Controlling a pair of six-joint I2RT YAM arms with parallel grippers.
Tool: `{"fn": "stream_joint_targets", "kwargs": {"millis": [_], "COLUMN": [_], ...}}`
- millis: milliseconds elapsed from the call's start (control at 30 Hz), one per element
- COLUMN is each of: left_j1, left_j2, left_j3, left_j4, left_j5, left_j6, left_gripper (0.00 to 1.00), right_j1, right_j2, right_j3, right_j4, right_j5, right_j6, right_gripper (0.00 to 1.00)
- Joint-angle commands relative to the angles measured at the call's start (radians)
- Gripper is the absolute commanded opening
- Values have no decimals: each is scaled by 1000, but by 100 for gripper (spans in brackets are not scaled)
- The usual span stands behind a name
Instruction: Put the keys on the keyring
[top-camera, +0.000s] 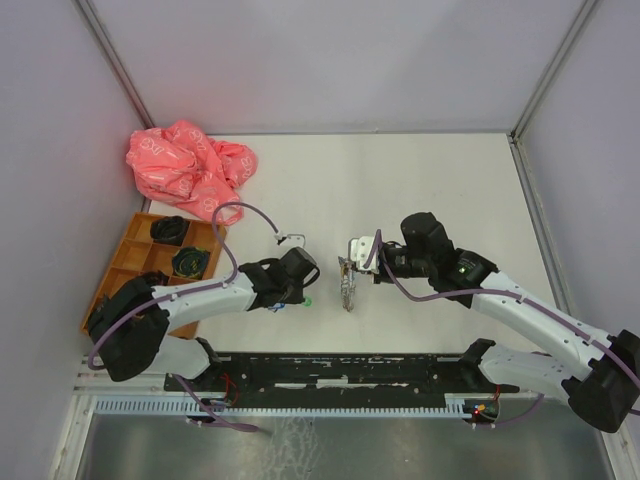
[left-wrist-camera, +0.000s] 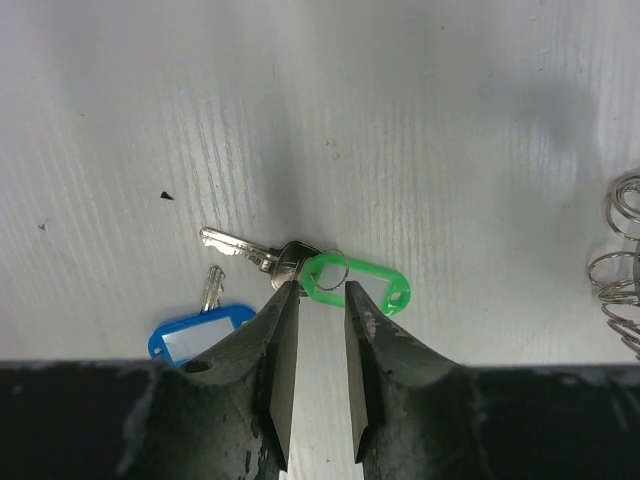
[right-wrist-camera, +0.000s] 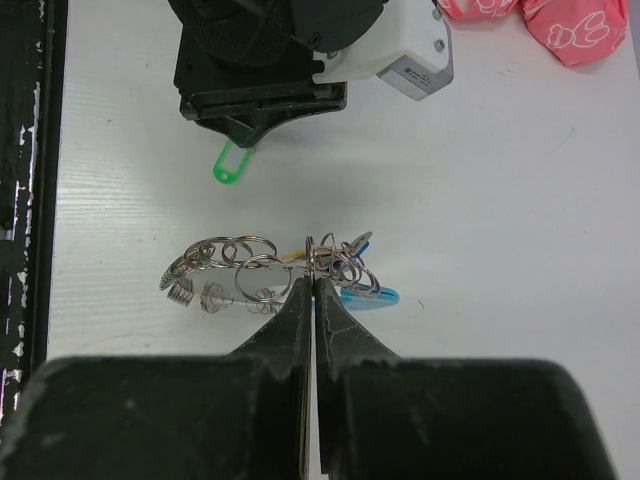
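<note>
Left hand (left-wrist-camera: 320, 288) parted around green-tagged key (left-wrist-camera: 384, 294), right hand (right-wrist-camera: 312, 282) clamped on keyring (right-wrist-camera: 230, 250).

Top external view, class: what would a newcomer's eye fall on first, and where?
The crumpled pink bag at the far left of the table stands out most, with an orange tray nearer along the left edge. Mid-table the right gripper is shut on the keyring, a tangle of silver rings, while the left gripper stands parted over a green-tagged key.
</note>
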Motion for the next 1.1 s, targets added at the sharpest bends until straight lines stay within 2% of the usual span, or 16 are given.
{"fn": "stream_joint_targets", "kwargs": {"millis": [0, 333, 667, 1067], "left_j1": [0, 1, -1, 0], "left_j2": [7, 126, 207, 222], "left_j3": [83, 195, 240, 243], "left_j4": [-76, -141, -199, -213], "left_j5": [-25, 28, -8, -37], "left_j6": [-63, 40, 76, 90], "left_gripper": [33, 35, 33, 11], "right_j1": [7, 11, 13, 14], "right_j2": [-32, -41, -47, -44], "right_j3": [13, 8, 8, 8], "right_j4": [51, 51, 48, 47], "right_j5": [-20, -16, -13, -11], "right_j6": [-4, -6, -5, -4], "right_gripper": [1, 1, 1, 1]}}
